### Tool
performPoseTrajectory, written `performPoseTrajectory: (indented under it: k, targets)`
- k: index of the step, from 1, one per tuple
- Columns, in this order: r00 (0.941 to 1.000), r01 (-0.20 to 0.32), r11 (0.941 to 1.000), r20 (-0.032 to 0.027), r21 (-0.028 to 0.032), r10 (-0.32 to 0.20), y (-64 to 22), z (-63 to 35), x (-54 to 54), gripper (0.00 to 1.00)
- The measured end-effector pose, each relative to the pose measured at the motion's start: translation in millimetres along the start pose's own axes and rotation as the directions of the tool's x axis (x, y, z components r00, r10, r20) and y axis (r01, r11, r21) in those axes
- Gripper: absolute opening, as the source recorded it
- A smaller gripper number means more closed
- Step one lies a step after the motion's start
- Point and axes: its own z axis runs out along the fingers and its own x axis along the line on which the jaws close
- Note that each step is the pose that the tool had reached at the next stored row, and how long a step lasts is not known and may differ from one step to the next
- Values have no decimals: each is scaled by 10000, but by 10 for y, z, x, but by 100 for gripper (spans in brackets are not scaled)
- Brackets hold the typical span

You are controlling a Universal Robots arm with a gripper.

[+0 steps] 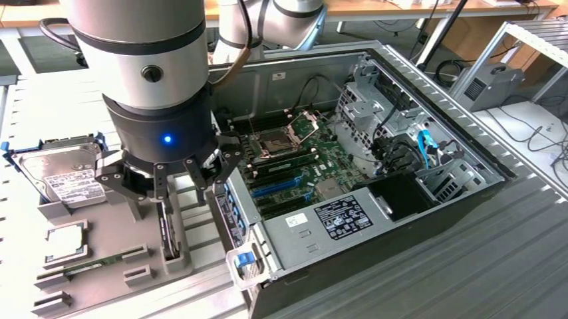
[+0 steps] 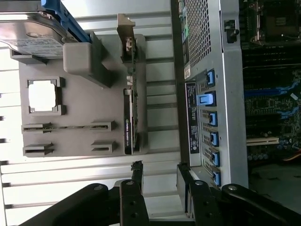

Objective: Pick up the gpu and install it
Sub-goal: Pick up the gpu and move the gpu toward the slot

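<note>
The gripper hangs with its fingers spread apart, holding nothing, just above the gpu — a thin dark card standing on edge in a grey holder, to the exterior view's left of the open computer case.

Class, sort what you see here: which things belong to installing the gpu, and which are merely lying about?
Job in hand:
gpu, standing on edge in the grey holder
open gripper near it
open computer case

Lying about:
hard drive
processor chip
memory stick
</note>
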Motion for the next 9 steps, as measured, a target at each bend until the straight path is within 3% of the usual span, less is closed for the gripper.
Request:
performPoseTrajectory:
  k: [9]
  targets:
    - [10000,0,10000,0,6,0,-1,50,3,42]
